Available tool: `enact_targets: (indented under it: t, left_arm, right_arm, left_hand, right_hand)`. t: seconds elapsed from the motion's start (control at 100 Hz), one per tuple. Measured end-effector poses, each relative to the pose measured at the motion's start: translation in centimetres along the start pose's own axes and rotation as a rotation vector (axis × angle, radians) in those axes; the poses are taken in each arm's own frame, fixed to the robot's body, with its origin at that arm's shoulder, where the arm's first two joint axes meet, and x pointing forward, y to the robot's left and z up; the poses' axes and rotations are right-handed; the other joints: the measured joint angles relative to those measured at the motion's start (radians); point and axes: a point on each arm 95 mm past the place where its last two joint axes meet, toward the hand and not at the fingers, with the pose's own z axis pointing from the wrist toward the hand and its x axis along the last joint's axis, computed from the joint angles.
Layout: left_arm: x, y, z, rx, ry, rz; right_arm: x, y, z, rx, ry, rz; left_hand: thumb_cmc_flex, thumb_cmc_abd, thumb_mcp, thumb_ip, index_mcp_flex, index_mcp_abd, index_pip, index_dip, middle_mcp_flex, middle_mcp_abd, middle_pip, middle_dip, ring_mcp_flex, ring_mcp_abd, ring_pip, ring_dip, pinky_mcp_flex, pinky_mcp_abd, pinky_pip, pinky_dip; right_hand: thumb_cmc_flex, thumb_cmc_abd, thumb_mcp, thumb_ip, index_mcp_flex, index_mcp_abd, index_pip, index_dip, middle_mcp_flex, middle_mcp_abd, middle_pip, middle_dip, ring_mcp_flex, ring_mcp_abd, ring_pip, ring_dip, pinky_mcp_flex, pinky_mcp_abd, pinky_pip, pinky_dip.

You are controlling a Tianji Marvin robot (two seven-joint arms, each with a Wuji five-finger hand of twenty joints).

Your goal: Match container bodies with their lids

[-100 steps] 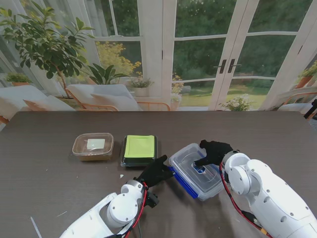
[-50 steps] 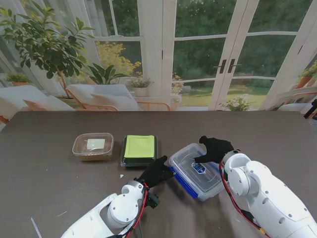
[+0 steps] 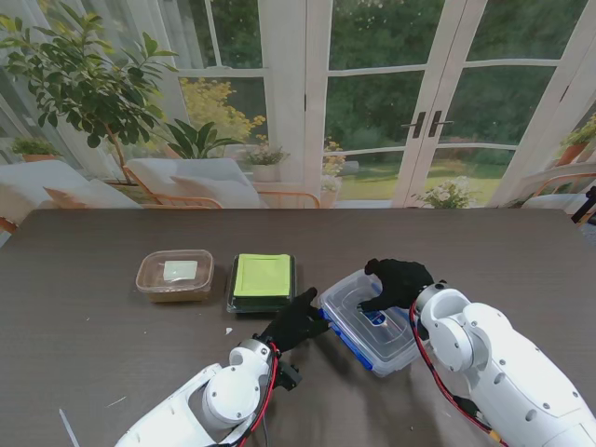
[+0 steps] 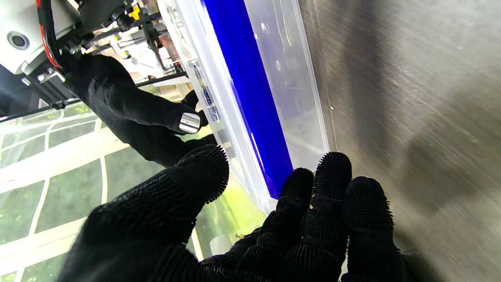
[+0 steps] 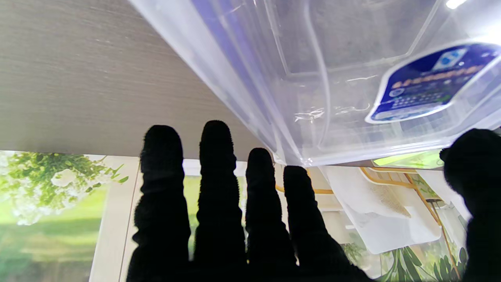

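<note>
Right fingers [image 5: 215,164]: four lie straight and side by side past the far rim of the clear box, the thumb apart at the other side; whether they press the lid cannot be told.
Left fingers [image 4: 332,176]: three bunch together at the left corner of the box, the thumb [image 4: 195,172] spread wide of them, clamped on nothing.
Right hand [image 3: 399,283]: rests over the far part of the clear lid, palm down.
Left hand [image 3: 293,322]: low on the worktop, fingertips at the box's left corner beside the blue latch.
Clear box [image 3: 371,319]: right of centre on the worktop, between the two hands; its long axis runs slantwise, from far-left to near-right.
Clear lid [image 5: 352,78]: sits on the box, a blue label [image 3: 375,318] near its middle.
Blue latch [image 4: 250,90]: a long strip along the box's left long side, running the same slant as the box.
Green-lidded container [image 3: 263,281]: left of the clear box, just beyond the left hand; black body, square to the worktop edge.
Small clear container [image 3: 175,274]: farther left, near the green one but apart from it; lid on, a white label on it.
Worktop [image 3: 112,354]: dark wood grain, a few small pale scraps near the left side.
</note>
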Motion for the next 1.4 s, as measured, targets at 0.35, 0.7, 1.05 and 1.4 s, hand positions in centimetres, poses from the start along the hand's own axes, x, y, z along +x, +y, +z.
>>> enact_targets:
  t: [0.35,0.7,1.05,1.4]
  left_arm:
    - [-0.3,-0.1,0.1,-0.024,0.044,0.080]
    - [-1.3,-0.5,0.4,-0.053,0.098,0.156]
    - [-2.1,-0.4,0.7,-0.070,0.154,0.260]
    - [-2.4,-0.3,1.0,-0.078,0.180,0.312]
  right_arm:
    - [0.1,0.0,0.3,0.001,0.009,0.011]
    - [0.0,0.0,0.6,0.007,0.009,0.024]
    - [-0.1,0.0,0.3,0.021,0.004,0.041]
    - [-0.1,-0.1,0.0,0.031,-0.002,0.057]
  left_hand:
    - [0.033,-0.025,0.038,0.000,0.107,-0.181,0.020,0.009,-0.012,0.011,0.024,0.010,0.000,-0.082,0.013,-0.011,0.013,-0.080,-0.010,-0.029]
    - [0.037,-0.097,0.052,0.000,0.185,-0.316,0.021,0.045,-0.010,-0.040,-0.060,-0.167,-0.027,-0.180,-0.242,-0.210,0.023,-0.181,-0.213,-0.209]
    - [0.000,-0.129,-0.091,-0.001,0.220,-0.423,0.004,0.045,-0.003,-0.068,-0.084,-0.218,-0.048,-0.205,-0.270,-0.239,0.012,-0.210,-0.244,-0.224]
    - [0.001,-0.129,0.049,-0.004,0.251,-0.477,0.000,0.048,0.009,-0.067,-0.074,-0.195,-0.044,-0.205,-0.227,-0.204,0.012,-0.211,-0.221,-0.223]
  right_hand:
    - [0.040,-0.028,-0.003,0.003,0.012,0.016,-0.006,0.005,0.001,0.000,0.002,0.005,0.000,0.000,0.007,0.009,0.000,0.000,0.000,0.001]
    - [0.041,-0.028,-0.003,0.003,0.001,0.019,-0.012,0.012,-0.004,0.001,0.001,0.013,0.000,0.002,0.008,0.009,0.000,0.000,0.000,0.003]
    - [0.051,-0.028,-0.003,0.004,-0.019,0.017,-0.030,0.013,-0.016,0.005,-0.003,0.013,0.000,0.005,0.008,0.010,0.000,0.000,0.000,0.005]
    - [0.053,-0.028,-0.003,0.004,-0.041,0.017,-0.035,0.013,-0.017,0.014,-0.016,0.013,0.000,0.006,0.009,0.010,0.000,0.000,0.000,0.024]
